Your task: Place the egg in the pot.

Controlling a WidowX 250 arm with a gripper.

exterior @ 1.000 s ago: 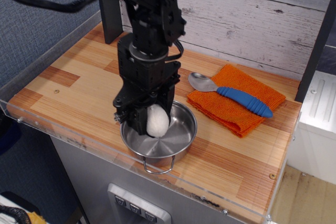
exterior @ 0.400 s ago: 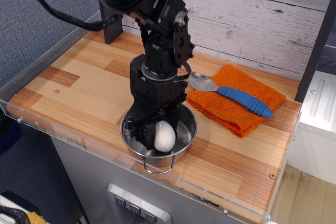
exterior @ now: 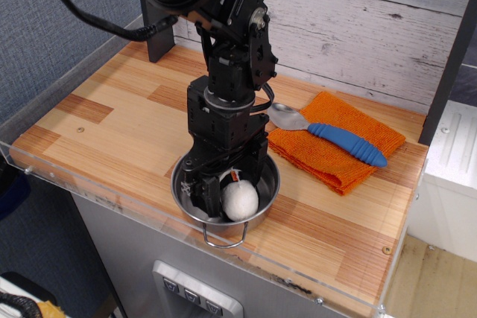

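Observation:
The white plush egg [exterior: 241, 201] lies inside the shiny steel pot [exterior: 270, 181] near the front edge of the wooden counter, its black band and orange mark showing at its top. My gripper [exterior: 223, 190] reaches down into the pot from above. Its dark left finger [exterior: 200, 196] stands just left of the egg, and the other finger shows behind it and to the right. The jaws look spread, with the egg resting on the pot's bottom rather than hanging. A wire loop handle [exterior: 223, 240] sticks out at the pot's front.
A blue-handled spoon [exterior: 339, 139] lies on a folded orange cloth [exterior: 335, 160] right of the pot. A clear acrylic rim [exterior: 89, 184] edges the counter. A black post [exterior: 155, 31] stands at the back left, before a wood-plank wall.
The gripper has lowered the egg slightly within the pot. The egg has gone from hanging between the fingers to resting on the pot's bottom, lower relative to the fingers.

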